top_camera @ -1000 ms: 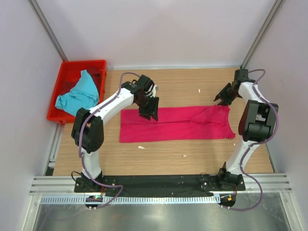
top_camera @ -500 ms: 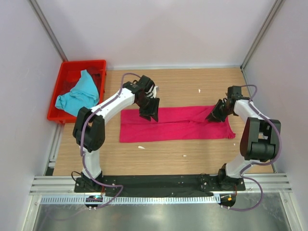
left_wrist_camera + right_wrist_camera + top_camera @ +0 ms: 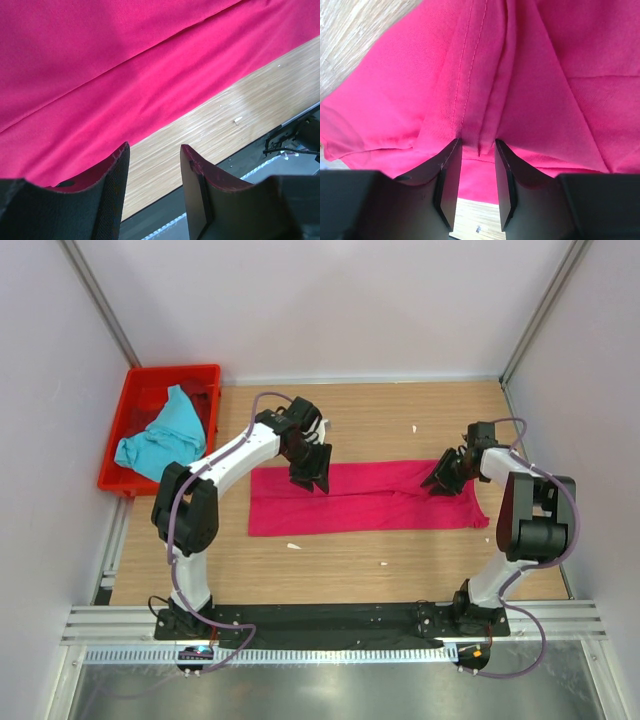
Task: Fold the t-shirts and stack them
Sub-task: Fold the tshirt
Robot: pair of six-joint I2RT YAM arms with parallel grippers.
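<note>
The magenta-pink t-shirt (image 3: pixel 360 498) lies as a long flat band across the wooden table. My left gripper (image 3: pixel 312 478) hovers over its upper left part. In the left wrist view it (image 3: pixel 153 146) is open and empty, with the shirt (image 3: pixel 125 60) and bare wood below it. My right gripper (image 3: pixel 438 480) is down on the shirt's right end. In the right wrist view it (image 3: pixel 477 142) is partly open, with a ridge of the pink cloth (image 3: pixel 485 90) bunched between its tips. The turquoise-blue t-shirt (image 3: pixel 155 435) lies crumpled in the crate.
The red plastic crate (image 3: pixel 135 380) stands at the back left, off the table's left edge. Small white scraps (image 3: pixel 293 546) lie on the wood (image 3: pixel 380 425). The black base rail (image 3: pixel 330 618) runs along the near edge. Walls close in on both sides.
My right gripper has come from the back right, off the shirt, forward and left, down onto the shirt's right end. My left gripper has hardly moved.
</note>
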